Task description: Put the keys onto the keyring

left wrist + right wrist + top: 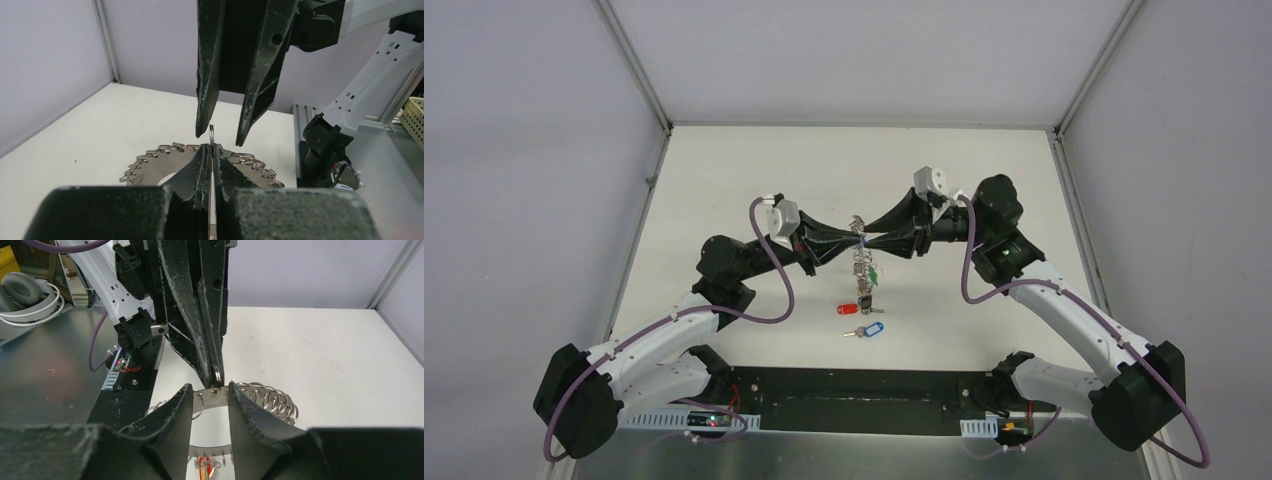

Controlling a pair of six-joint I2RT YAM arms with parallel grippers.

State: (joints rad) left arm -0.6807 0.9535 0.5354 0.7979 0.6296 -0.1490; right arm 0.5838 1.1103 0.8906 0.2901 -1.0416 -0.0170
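Top external: my left gripper [852,241] and right gripper [872,238] meet tip to tip above the middle of the table [754,170]. The keyring [861,268] sits between them, seen as a thin line, with a green tag [874,273] on its rim. The red-tagged key [848,309] lies on the table just beside the keyring's near end. The blue-tagged key [870,328] lies a little nearer my bases, apart from the ring. Left wrist: my left fingers [195,175] are pressed together, clamped on the keyring's rim, with a small wire loop [212,132] standing just past their tips. The right gripper's fingers hang above, spread, one on either side of that loop. A pale lattice basket [413,117] shows at the right edge, its contents hidden. Right wrist: my right fingers [175,415] stand apart, and the keyring's grey band crosses the gap between them; whether they touch it I cannot tell. The left gripper comes in from above, closed on the loop at the band. More wire loops crowd the rim to the right.
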